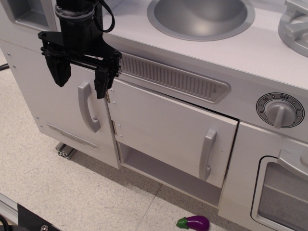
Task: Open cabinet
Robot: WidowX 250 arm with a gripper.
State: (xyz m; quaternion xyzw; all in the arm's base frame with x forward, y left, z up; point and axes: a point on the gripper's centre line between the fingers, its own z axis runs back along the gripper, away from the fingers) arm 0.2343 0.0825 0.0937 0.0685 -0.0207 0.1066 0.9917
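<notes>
The cabinet [163, 130] is the wide light-grey door under the counter. Its vertical grey bar handle [208, 154] is near the right edge and two small hinges [114, 127] are on the left edge. The door stands slightly ajar, its right edge out from the front, with a dark gap along the top. My black gripper [81, 79] hangs at the upper left, open and empty. Its fingers straddle the top of the curved handle [89, 108] of the narrow door, just left of the cabinet's hinge edge and far from the bar handle.
A slotted vent [168, 74] runs above the cabinet, with a round sink [199, 14] on the counter. A dial knob [280, 110] and the windowed oven door [284, 192] are at the right. A toy eggplant [194, 223] lies on the floor. An aluminium rail [65, 151] sits at the base.
</notes>
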